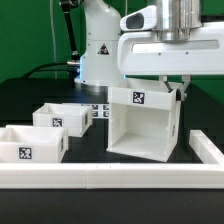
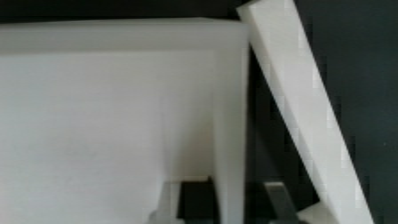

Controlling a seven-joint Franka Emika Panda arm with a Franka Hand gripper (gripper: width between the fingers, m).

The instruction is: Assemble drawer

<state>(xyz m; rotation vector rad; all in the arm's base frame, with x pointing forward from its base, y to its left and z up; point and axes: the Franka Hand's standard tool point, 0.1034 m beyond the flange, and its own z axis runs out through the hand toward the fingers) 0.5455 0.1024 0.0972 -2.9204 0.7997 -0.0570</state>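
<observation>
Black tabletop (image 1: 20, 100) carries all the parts. Along the bottom edge of the exterior view you find the long white rail (image 1: 100, 178), which turns back at the lower right. Behind it, at the lower left, note the first small tray (image 1: 30, 150), open top up, with a tag facing you. The second small tray (image 1: 62, 120) sits just behind it, toward the frame's centre. Right of centre stands the cube casing (image 1: 140, 125), its open side facing you and a tag on its upper front strip. The gripper (image 1: 178, 92) hangs at the casing's upper right corner. In the wrist view, the dark fingers (image 2: 192, 203) stand on either side of a casing wall (image 2: 125, 110); you cannot tell whether they clamp it. The robot base (image 1: 98, 45) occupies the upper centre.
</observation>
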